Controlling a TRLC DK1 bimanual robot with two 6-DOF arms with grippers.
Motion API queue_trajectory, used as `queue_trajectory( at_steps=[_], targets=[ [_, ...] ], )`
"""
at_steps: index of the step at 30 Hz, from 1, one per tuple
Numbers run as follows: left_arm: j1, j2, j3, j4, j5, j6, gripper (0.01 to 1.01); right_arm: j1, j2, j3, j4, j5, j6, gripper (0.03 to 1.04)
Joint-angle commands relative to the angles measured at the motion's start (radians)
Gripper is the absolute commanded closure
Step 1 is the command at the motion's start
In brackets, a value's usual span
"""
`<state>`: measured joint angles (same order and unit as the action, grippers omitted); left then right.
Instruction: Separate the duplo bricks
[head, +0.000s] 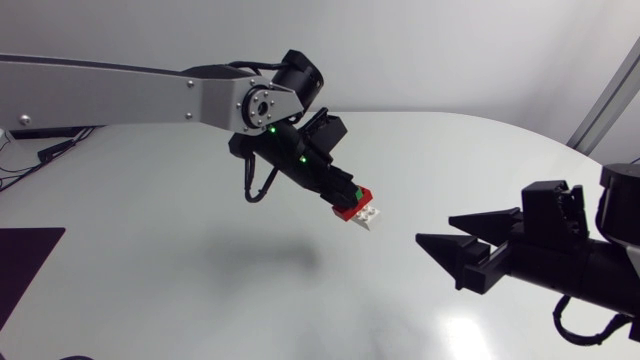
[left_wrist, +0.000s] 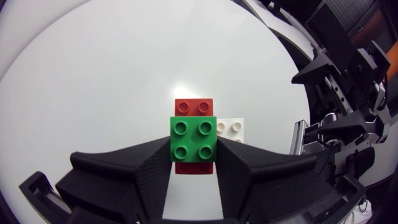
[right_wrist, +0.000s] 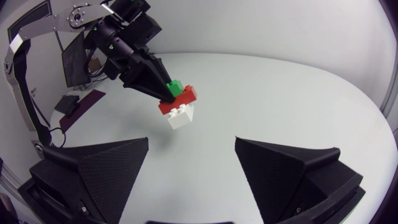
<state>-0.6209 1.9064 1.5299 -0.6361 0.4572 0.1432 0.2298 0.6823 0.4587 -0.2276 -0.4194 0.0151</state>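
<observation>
A stack of three duplo bricks hangs in the air over the table's middle: a green brick (head: 357, 190) (left_wrist: 193, 137) (right_wrist: 175, 87), a longer red brick (head: 353, 209) (left_wrist: 193, 107) (right_wrist: 178, 99) and a white brick (head: 371, 219) (left_wrist: 230, 132) (right_wrist: 181, 116) stuck to the red one's other side. My left gripper (head: 345, 198) (left_wrist: 193, 163) (right_wrist: 163, 88) is shut on the stack, its fingers (left_wrist: 149, 168) pressing the green brick from both sides. My right gripper (head: 440, 232) (right_wrist: 191, 149) stands open a short way to the right of the stack, pointing at it, with nothing between its fingers.
The white table (head: 200, 290) has a dark mat (head: 25, 262) at its left edge. The stack casts a faint shadow (head: 270, 255) on the bare surface below it.
</observation>
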Motion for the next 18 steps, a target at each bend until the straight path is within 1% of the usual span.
queue_trajectory(
  at_steps=[1,3,6,8,9,10,11,15,18],
  targets=[
    [0.004,0.005,0.029,-0.017,0.029,-0.039,0.956,0.04,0.049,0.041,-0.01,-0.005,-0.001,0.06],
    [0.006,0.003,0.029,-0.024,0.046,-0.04,0.956,0.088,0.063,0.057,0.002,0.047,-0.021,0.06],
    [0.01,0.0,0.027,-0.034,0.069,-0.04,0.956,0.198,0.088,0.075,0.025,0.2,-0.079,0.06],
    [0.016,-0.003,0.027,-0.039,0.081,-0.04,0.956,0.283,0.102,0.084,0.031,0.332,-0.152,0.06],
    [0.021,-0.006,0.027,-0.039,0.086,-0.04,0.956,0.335,0.106,0.089,0.028,0.404,-0.225,0.06],
    [0.023,-0.007,0.027,-0.039,0.094,-0.04,0.956,0.37,0.109,0.087,0.033,0.464,-0.273,0.06],
    [0.027,-0.009,0.029,-0.039,0.098,-0.04,0.956,0.387,0.122,0.087,0.042,0.484,-0.28,0.06],
    [0.032,-0.009,0.038,-0.039,0.104,-0.04,0.956,0.394,0.181,0.09,0.059,0.492,-0.316,0.06],
    [0.033,-0.004,0.044,-0.039,0.12,-0.04,0.956,0.394,0.238,0.08,0.108,0.492,-0.343,0.07]
  ],
)
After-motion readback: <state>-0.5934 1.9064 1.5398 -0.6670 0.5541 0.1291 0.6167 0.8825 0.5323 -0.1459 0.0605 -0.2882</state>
